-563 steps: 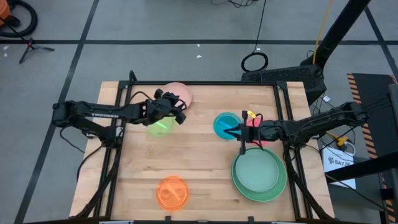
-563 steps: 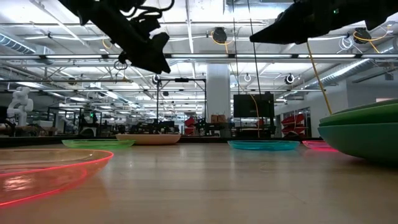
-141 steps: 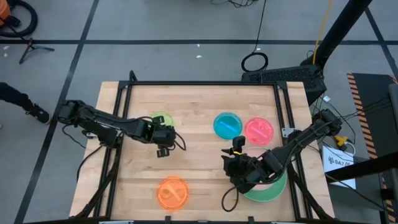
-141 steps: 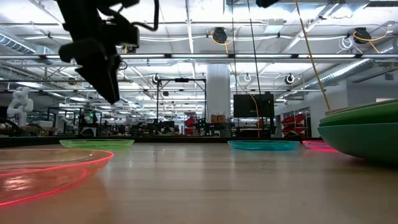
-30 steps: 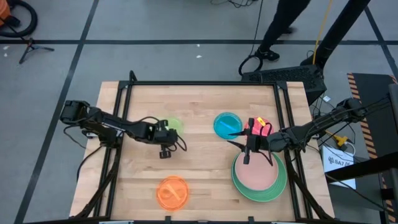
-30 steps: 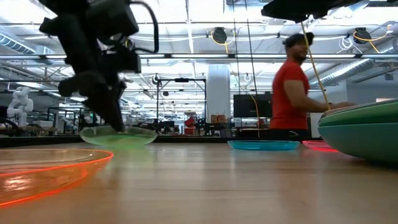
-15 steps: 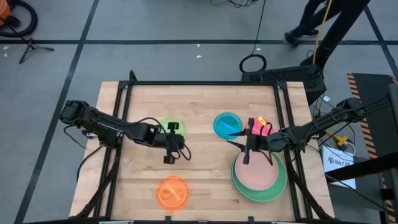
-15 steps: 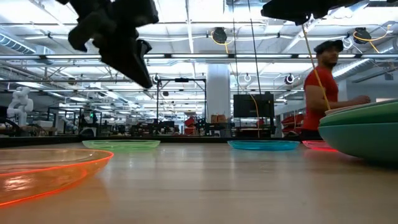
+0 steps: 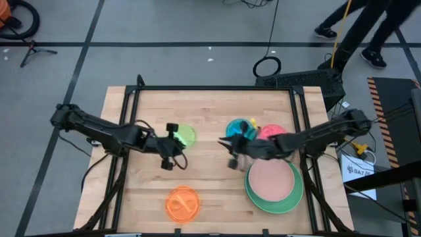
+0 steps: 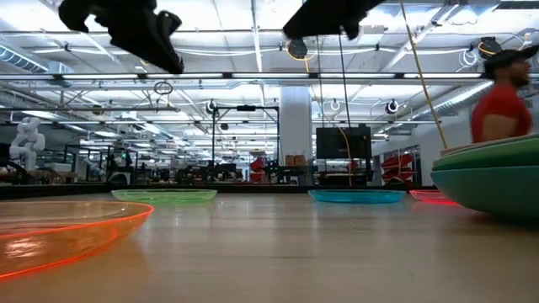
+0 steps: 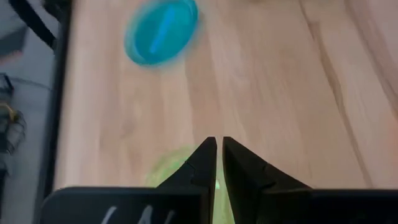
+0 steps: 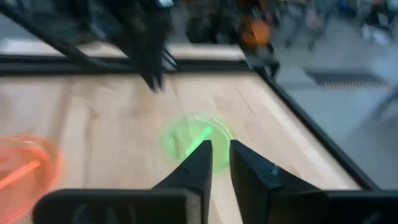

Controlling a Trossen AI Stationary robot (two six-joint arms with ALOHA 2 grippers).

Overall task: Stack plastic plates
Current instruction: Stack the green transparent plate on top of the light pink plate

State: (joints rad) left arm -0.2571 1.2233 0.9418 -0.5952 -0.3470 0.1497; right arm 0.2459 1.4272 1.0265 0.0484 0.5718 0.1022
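Observation:
A pink plate [image 9: 271, 181] lies on top of a large green plate [image 9: 254, 199] at the near right; the low view shows this stack [image 10: 488, 181] resting on the table. Small plates lie flat and apart on the wood: yellow-green [image 9: 185, 136], blue [image 9: 237, 129], red [image 9: 271, 133] and orange [image 9: 181, 203]. My left gripper [image 9: 172, 148] hangs shut and empty above the near edge of the yellow-green plate [image 11: 168, 174]. My right gripper [image 9: 230, 153], its fingers almost together [image 12: 216, 155] and empty, is raised just left of the stack and points at the yellow-green plate [image 12: 196, 138].
A black frame [image 9: 210, 87] runs round the table's edges. Bare wood lies in the middle, between the orange plate and the stack. A person walks on the floor beyond the far right corner [image 9: 375, 39].
My right gripper has swung from above the stack toward the table's left, past the blue plate's near side. My left gripper has risen off the yellow-green plate, which now lies flat on the table.

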